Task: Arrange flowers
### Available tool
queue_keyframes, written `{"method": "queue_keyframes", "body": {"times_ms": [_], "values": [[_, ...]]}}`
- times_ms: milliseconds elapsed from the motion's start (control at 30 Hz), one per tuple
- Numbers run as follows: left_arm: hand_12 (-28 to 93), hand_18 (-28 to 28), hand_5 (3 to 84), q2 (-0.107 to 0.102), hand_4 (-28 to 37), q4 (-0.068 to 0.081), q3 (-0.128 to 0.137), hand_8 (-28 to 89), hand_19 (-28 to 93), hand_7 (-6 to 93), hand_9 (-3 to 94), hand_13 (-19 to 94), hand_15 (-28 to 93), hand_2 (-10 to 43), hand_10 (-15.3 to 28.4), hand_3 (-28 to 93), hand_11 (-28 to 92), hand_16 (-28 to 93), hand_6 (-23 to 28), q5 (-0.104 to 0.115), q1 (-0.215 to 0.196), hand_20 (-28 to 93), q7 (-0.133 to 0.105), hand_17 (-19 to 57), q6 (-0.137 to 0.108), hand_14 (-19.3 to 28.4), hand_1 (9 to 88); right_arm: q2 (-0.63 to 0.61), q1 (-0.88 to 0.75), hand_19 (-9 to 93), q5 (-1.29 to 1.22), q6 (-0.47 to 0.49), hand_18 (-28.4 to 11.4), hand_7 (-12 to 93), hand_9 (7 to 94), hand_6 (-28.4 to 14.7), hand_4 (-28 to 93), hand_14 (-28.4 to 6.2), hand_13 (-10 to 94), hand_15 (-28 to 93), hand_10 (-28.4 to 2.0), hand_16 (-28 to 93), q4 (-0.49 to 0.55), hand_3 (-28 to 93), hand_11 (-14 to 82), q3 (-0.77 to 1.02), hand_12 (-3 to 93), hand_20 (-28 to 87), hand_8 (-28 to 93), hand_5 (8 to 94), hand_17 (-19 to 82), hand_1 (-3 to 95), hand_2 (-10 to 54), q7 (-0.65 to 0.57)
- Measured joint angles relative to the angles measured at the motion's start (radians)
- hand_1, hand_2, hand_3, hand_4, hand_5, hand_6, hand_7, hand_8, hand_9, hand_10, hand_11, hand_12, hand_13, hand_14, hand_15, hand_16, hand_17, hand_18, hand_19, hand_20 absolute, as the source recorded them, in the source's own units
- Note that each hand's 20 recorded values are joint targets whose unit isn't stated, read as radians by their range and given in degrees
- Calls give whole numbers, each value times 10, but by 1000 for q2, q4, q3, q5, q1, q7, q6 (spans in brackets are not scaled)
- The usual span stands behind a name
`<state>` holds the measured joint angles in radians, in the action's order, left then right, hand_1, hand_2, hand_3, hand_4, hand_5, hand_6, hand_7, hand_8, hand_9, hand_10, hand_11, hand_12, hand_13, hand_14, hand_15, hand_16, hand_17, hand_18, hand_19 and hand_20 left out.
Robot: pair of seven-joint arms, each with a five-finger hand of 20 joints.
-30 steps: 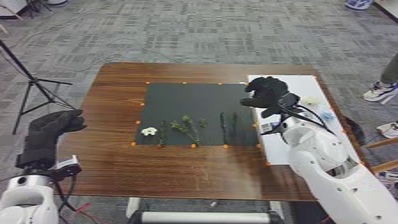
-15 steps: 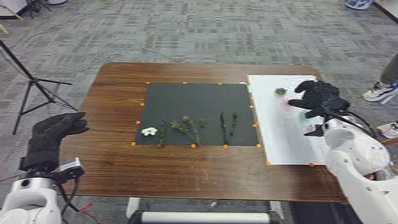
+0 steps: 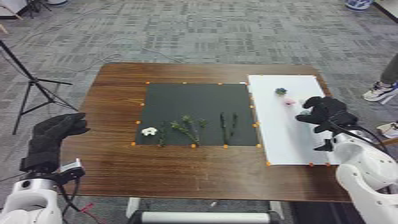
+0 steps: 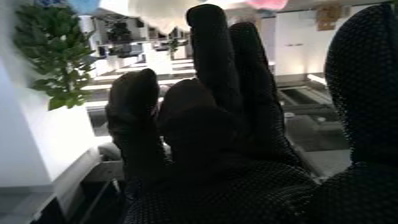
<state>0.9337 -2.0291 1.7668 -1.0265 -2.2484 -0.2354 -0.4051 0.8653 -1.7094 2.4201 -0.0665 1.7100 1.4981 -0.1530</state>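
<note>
Mid-frame, we have room over the upper half of the dark mat (image 3: 195,100); green stems (image 3: 187,121) obstruct its lower part.

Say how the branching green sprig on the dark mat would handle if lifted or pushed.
The branching green sprig looks thin, so it is probably light. Its spreading offshoots might snag or bend, though they should keep it from rolling.

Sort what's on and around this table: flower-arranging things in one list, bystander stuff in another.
Likely for the arranging:
- white flower
- leafy sprig
- dark stems
- pink flower
- dark mat
- white board

Apparently just standing about:
- tripod
- blue-and-white pot on the floor
</note>
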Motion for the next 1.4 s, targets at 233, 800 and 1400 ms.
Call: {"method": "queue_keyframes", "body": {"times_ms": [233,800,1400], "values": [[142,151,558,6,-216,-2,-9,-86,370,244,580,476,501,74,133,666,296,-20,22,0,0,314,-2,55,-1,176,359,3,65,837,52,23,-240,265,682,-3,-212,-65,789,821,-113,285,-53,701,177,-43,169,487,-128,536,401,310,-95,25],[142,151,557,14,-216,-8,-9,-86,370,244,579,475,501,73,133,668,296,-19,21,0,-8,315,-4,55,-5,176,359,-18,39,838,7,48,-241,262,680,-4,-207,-66,788,825,-114,288,11,696,176,-3,170,489,-127,541,400,301,-95,25],[142,152,558,15,-217,-12,-9,-86,370,243,580,475,500,72,133,669,295,-19,22,1,-13,315,-5,54,-4,175,358,-15,91,835,113,124,-239,269,669,0,-213,-66,786,833,-109,285,-101,707,176,-24,168,489,-130,540,399,321,-95,76]]}}
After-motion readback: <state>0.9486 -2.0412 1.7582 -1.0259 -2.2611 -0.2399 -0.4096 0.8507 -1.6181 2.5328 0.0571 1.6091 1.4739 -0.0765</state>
